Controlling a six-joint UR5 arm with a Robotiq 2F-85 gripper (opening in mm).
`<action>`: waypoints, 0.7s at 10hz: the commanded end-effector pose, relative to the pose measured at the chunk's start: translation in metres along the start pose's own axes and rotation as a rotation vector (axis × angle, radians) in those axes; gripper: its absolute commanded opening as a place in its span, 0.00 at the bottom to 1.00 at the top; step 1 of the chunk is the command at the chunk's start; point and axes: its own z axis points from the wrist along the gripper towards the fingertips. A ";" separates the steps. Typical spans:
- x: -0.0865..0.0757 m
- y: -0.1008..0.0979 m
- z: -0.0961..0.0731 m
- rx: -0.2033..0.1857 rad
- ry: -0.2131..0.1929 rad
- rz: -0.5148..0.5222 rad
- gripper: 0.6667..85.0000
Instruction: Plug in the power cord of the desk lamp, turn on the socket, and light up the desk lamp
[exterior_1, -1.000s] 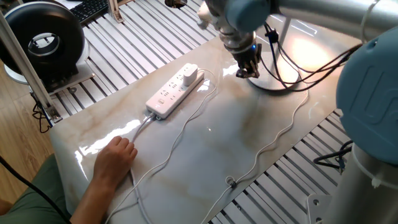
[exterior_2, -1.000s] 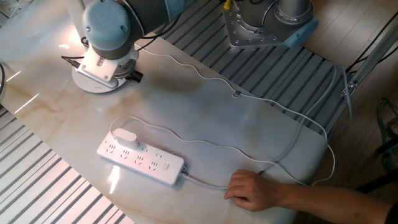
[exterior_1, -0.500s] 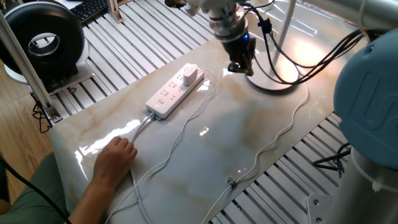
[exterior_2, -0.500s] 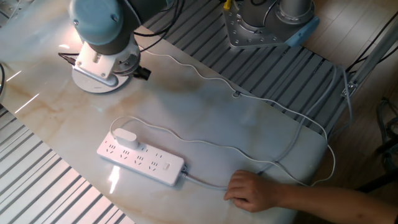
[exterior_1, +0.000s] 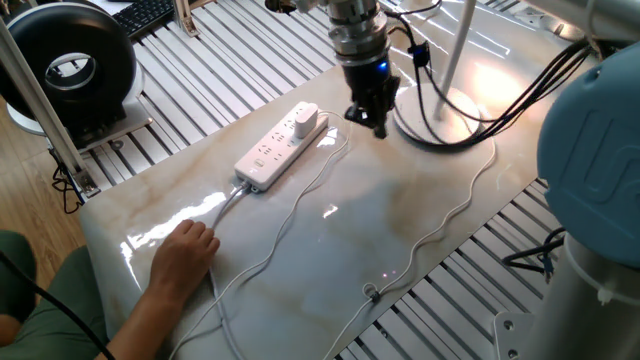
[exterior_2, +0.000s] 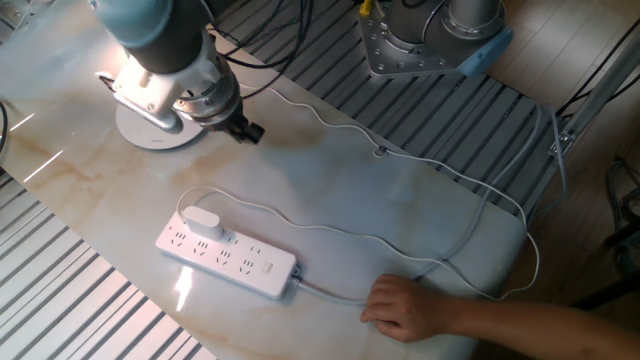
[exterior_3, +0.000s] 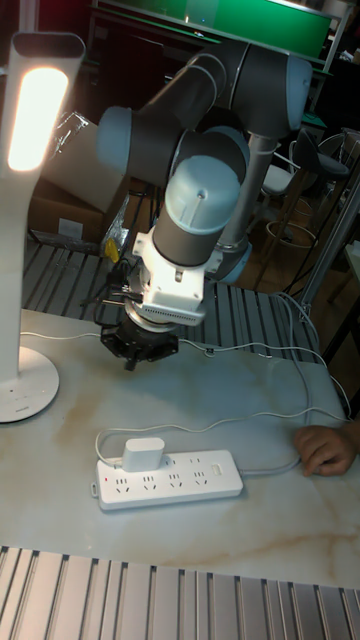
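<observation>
Gripper: the gripper (exterior_1: 378, 124) hangs well above the surface (exterior_1: 340, 250) in the upper middle of one fixed view, near the lamp base; whether it is released or clenched I cannot tell, and nothing shows in it.
Desk lamp: the desk lamp (exterior_3: 30, 180) stands at the left edge of the tall fixed view, its head glowing.
Socket: the socket (exterior_2: 227, 256) lies flat at lower left of the other fixed view.
Power cord: the power cord (exterior_2: 400, 165) winds across the surface; its plug (exterior_3: 144, 453) sits in the socket's end outlet.
Hand: a person's hand (exterior_2: 402, 306) rests on the surface beside the socket's thicker cable (exterior_2: 330, 292).
</observation>
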 end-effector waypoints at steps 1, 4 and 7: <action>-0.019 0.024 -0.005 -0.082 -0.066 0.055 0.00; -0.020 0.003 -0.004 0.000 -0.070 -0.023 0.00; -0.049 0.002 -0.008 0.013 -0.184 -0.093 0.00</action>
